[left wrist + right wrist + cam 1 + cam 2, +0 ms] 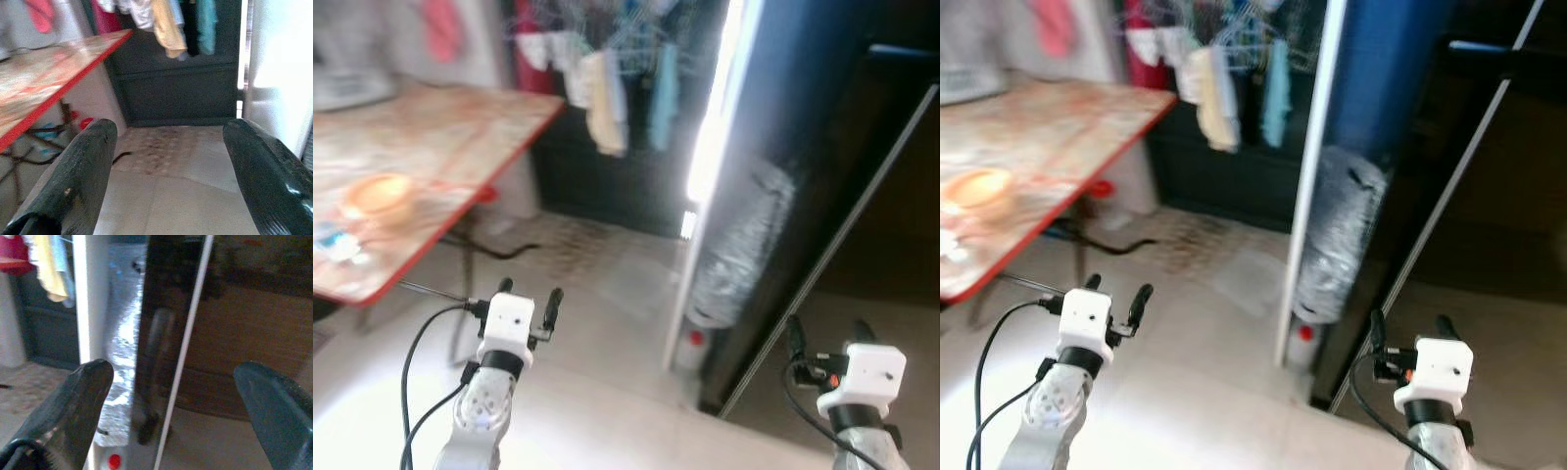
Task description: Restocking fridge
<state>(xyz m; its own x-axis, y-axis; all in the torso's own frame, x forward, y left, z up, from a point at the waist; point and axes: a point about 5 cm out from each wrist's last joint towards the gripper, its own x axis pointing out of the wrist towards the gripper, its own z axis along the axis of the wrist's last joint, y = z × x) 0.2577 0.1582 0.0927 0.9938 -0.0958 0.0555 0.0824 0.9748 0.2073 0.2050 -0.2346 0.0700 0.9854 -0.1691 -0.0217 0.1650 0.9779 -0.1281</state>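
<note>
A tall dark fridge [803, 147] stands on the right, with a bright white vertical edge [705, 176] on its left side. A crinkled silver foil-like bundle [744, 245] sits low against it, above a small red-capped container [693, 343] at floor level. My right gripper [829, 335] is raised in front of the fridge's dark glossy front [161, 357], open and holding nothing. My left gripper [530, 292] hovers over the pale floor to the left, also open and holding nothing. The pictures are blurred.
A red-edged table [489, 186] stands at the left, bearing an orange round object [377, 196]. Clothes [607, 78] hang at the back in front of a dark cabinet [186, 93]. A patterned mat [568, 245] and pale floor lie between table and fridge.
</note>
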